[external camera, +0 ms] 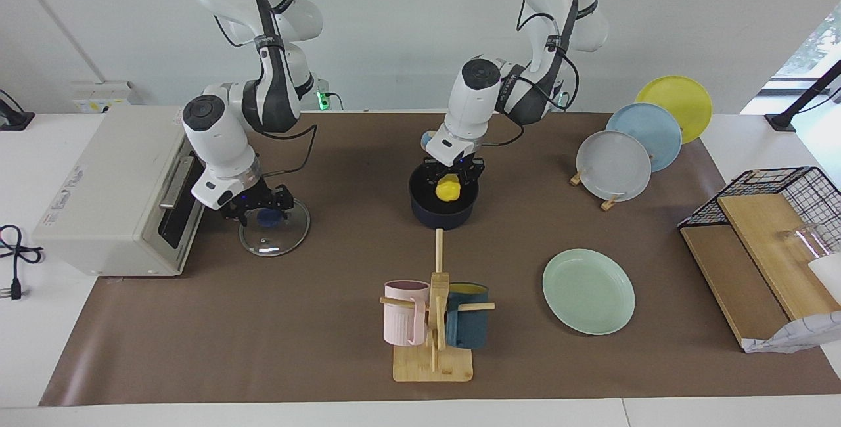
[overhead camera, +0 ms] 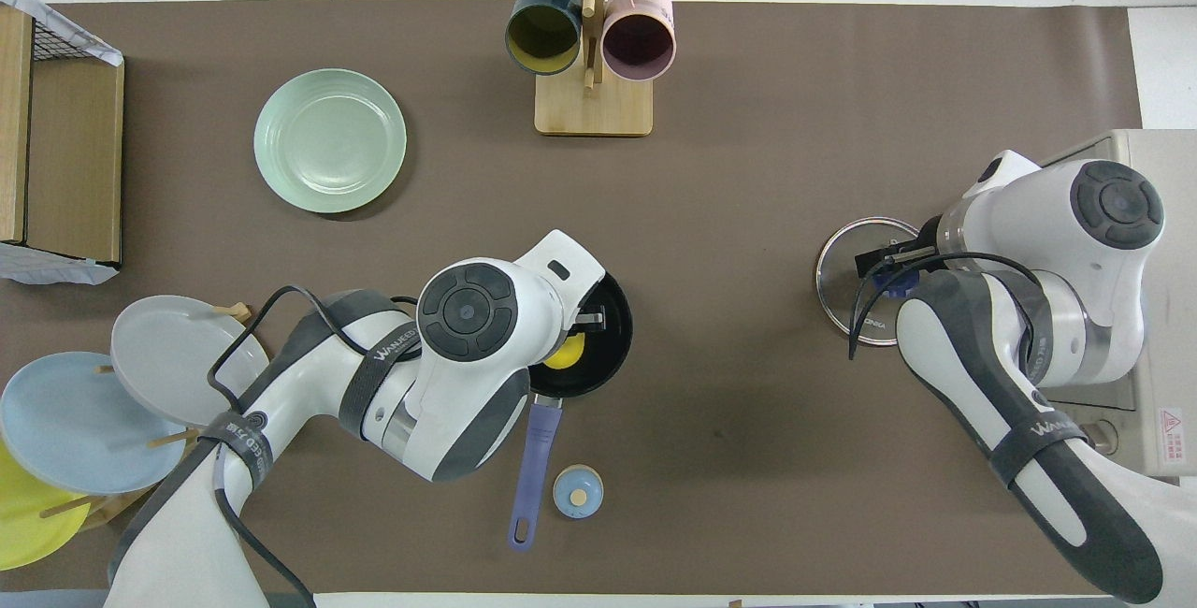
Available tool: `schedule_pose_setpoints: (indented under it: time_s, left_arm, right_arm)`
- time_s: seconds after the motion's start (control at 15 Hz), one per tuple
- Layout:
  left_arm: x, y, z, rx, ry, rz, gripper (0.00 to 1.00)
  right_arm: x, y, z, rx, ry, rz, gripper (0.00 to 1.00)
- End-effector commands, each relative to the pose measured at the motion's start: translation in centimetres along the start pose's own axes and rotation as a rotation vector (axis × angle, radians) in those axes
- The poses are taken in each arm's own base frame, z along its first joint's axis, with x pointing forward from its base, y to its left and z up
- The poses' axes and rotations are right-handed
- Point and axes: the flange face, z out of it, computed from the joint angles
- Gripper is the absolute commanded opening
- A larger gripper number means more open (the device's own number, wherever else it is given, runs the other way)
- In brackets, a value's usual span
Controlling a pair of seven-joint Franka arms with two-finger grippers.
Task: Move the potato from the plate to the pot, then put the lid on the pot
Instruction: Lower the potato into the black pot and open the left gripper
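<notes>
Facing view: the left gripper [external camera: 451, 180] is down inside the mouth of the pot [external camera: 441, 207], its fingers closed on the potato [external camera: 449, 188], a small bright yellow lump held just above the black inside. The pot is a dark navy saucepan near the middle of the table, a little toward the robots' edge. The right gripper [external camera: 258, 210] hangs low over the lid [external camera: 276, 231], fingers spread wide to either side of the blue knob [external camera: 268, 217]; whether they touch it cannot be told, and nothing is gripped. The lid lies flat on the brown mat just in front of the toaster oven [external camera: 112, 194] at the right arm's end. The pale green plate [external camera: 588, 290] lies bare, farther from the robots, toward the left arm's end.

Overhead view: here the left arm's wrist covers most of the potato [overhead camera: 565, 352], leaving only a yellow sliver against the pot's [overhead camera: 608, 327] black inside, but this view alone shows the long blue handle [overhead camera: 532, 472] pointing toward the robots' edge, with a small blue bell [overhead camera: 577, 491] beside it. The right arm hides much of the lid [overhead camera: 846, 276]; only the glass, metal rim and part of the blue knob show. The plate [overhead camera: 330, 140] is round, with a raised rim.
</notes>
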Motion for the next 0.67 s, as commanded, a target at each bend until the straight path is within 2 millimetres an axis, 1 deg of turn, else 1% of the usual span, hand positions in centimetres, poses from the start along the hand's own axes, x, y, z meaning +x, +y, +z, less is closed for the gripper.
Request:
schedule_pose_setpoints:
  time_s: [0.0, 0.2, 0.33, 0.47, 0.6]
  left_arm:
    - [-0.8, 0.6, 1.2, 0.005, 0.012, 0.016, 0.0]
    - [-1.2, 0.2, 1.9, 0.004, 0.019, 0.018, 0.0]
    - [-1.7, 0.5, 2.5, 0.002, 0.022, 0.028, 0.0]
    - [-1.7, 0.5, 3.3, 0.014, 0.017, 0.036, 0.0]
    - [-1.8, 0.4, 3.6, 0.021, 0.019, 0.043, 0.0]
  right_arm:
    - [-0.8, -0.3, 0.4, 0.021, -0.007, -0.019, 1.0]
    - [-1.4, -0.4, 1.0, 0.022, -0.018, -0.023, 1.0]
    - [-1.5, -0.4, 1.2, 0.022, -0.016, -0.023, 1.0]
    - [-1.6, -0.5, 1.2, 0.02, -0.015, -0.027, 1.0]
    - [-1.6, -0.4, 1.2, 0.021, -0.015, -0.047, 0.92]
